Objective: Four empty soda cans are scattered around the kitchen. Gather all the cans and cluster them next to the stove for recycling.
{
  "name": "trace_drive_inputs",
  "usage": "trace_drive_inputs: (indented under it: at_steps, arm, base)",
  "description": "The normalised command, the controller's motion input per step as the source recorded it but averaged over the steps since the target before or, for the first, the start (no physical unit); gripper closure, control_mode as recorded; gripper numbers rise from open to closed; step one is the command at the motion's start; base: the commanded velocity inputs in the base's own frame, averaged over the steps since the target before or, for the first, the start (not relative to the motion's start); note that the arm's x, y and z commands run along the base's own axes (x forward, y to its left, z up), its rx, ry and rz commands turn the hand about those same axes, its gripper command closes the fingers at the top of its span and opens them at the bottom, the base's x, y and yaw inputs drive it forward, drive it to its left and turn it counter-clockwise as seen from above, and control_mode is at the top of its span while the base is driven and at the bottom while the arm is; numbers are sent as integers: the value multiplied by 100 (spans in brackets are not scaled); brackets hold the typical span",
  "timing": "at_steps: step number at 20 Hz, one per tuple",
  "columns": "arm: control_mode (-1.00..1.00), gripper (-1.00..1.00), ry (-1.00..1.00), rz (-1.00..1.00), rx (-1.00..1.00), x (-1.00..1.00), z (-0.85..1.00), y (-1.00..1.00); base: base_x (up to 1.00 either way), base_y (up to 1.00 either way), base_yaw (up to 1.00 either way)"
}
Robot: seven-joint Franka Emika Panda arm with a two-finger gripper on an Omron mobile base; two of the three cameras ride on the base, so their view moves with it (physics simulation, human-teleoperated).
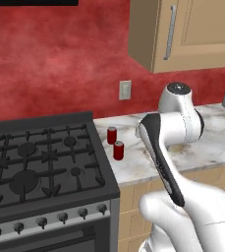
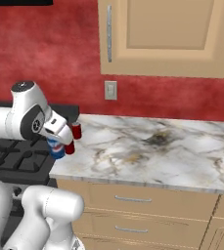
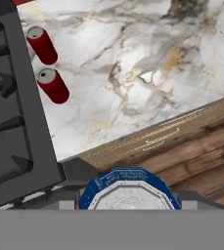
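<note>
Jaws clamped on blue can (image 3: 127, 189), above table (image 3: 133, 73) edge. Two red cans (image 3: 52, 85) ahead-left by stove (image 3: 11, 122); sloppy set-down could topple them.

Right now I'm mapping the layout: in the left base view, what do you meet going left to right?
Stove → two red soda cans → wall outlet → robot arm → marble counter.
</note>
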Motion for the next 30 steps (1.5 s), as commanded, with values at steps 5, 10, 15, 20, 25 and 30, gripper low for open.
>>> trace_drive_inputs:
  at_steps: [5,10,15,20,25,30]
  arm:
    - [-100,100,5,10,0,18,-9,18]
    - [-100,100,0,14,0,30,-16,14]
    - [-100,100,-3,13,0,30,-25,9]
    - [-100,100,-6,11,0,24,-28,7]
    - [-100,100,-2,6,0,19,-25,11]
    - [-100,100,0,4,0,18,-23,17]
  base:
    - [0,0,0]
    - [0,0,0]
    - [0,0,0]
    - [0,0,0]
    - [0,0,0]
    - [0,0,0]
